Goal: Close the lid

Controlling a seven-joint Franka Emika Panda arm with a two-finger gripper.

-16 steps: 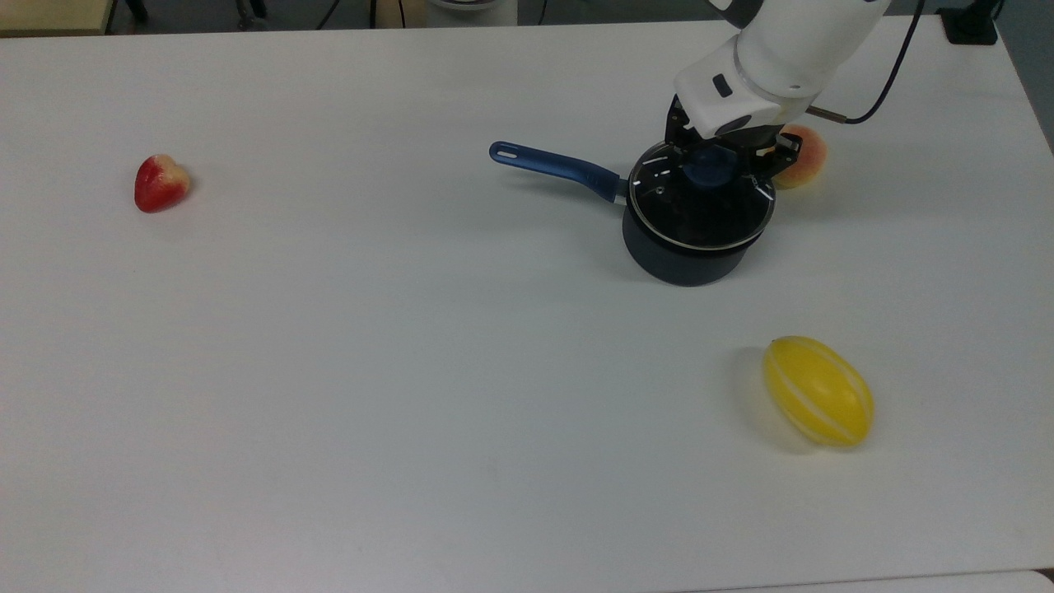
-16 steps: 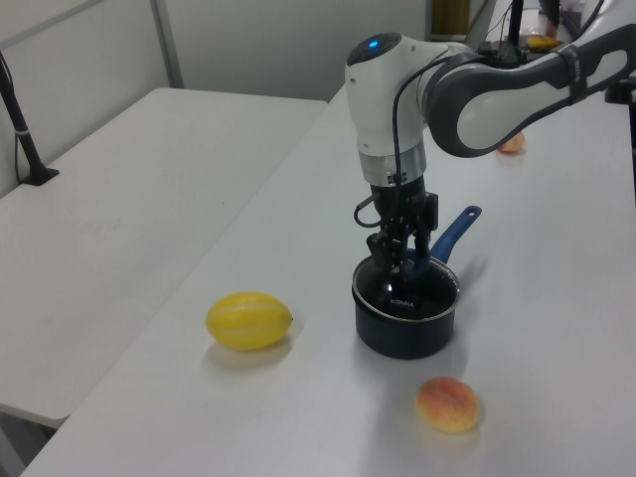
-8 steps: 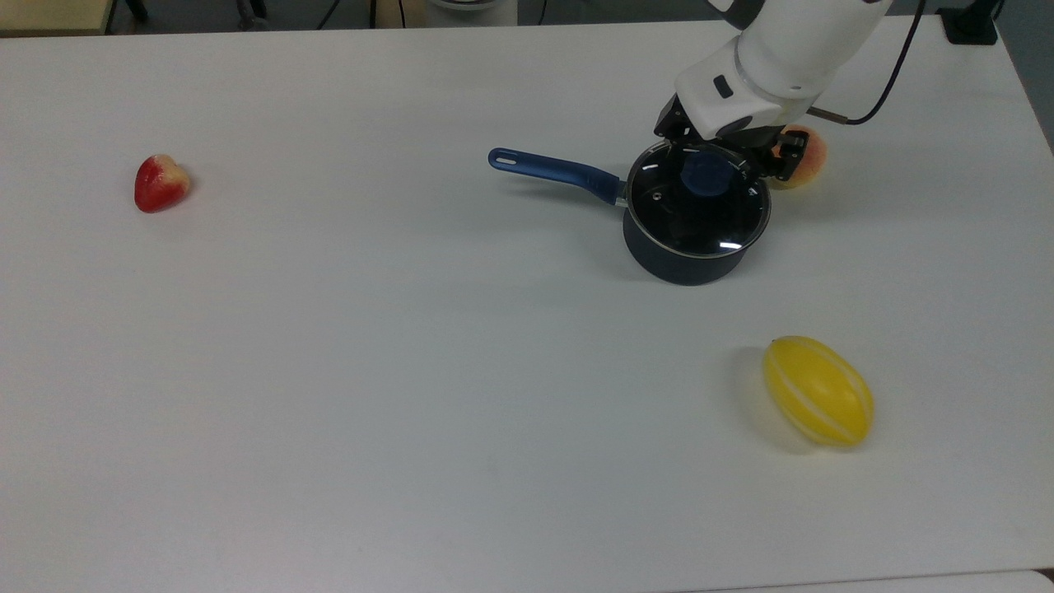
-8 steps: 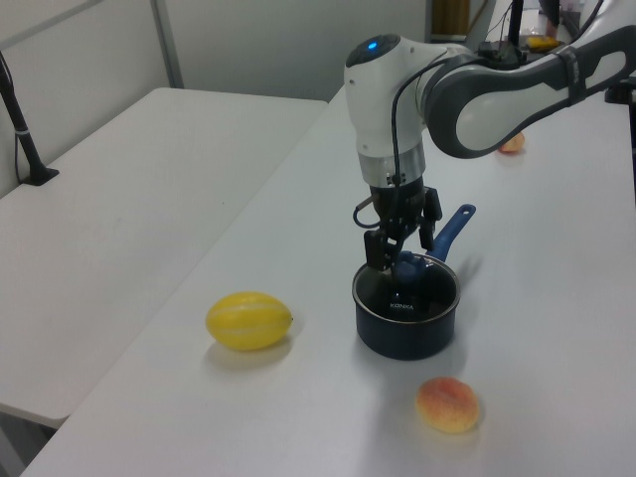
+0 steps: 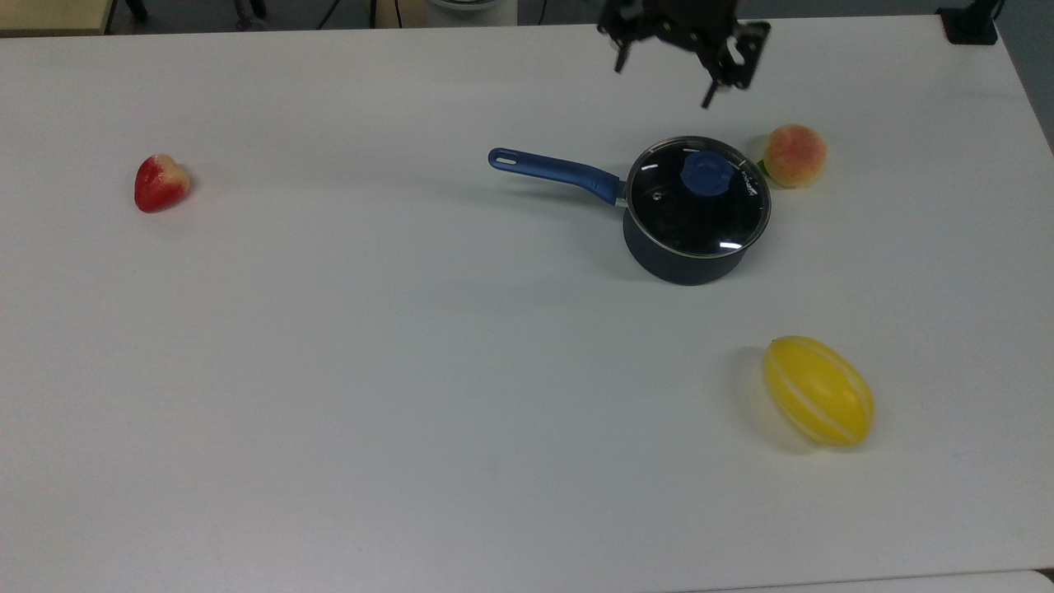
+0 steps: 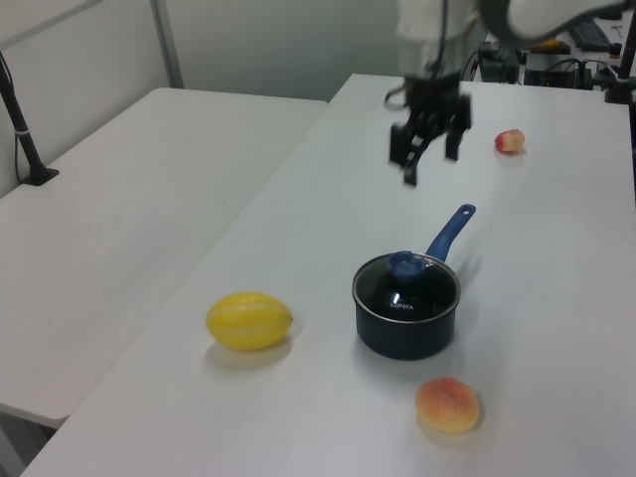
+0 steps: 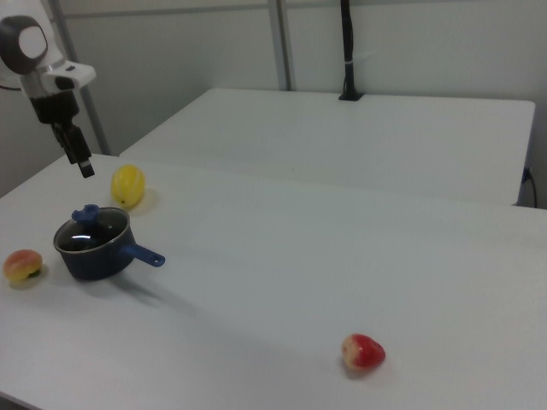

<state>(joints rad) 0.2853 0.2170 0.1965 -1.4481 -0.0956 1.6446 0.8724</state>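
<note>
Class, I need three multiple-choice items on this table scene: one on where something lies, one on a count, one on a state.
1. In the top view, where does the round pink-orange peach lie relative to the dark saucepan?
A. at its right
B. at its left
C. inside it

2. How many fruits lie on the white table?
A. two
B. three
C. five

3. How is the clear glass lid with the blue knob?
A. held in the gripper
B. flat on the table
C. seated on the saucepan

Answers:
1 A, the peach sits just beyond the pan's right rim.
2 B, peach, yellow melon, red strawberry.
3 C, its rim rings the pan while the gripper hangs open above.
</note>
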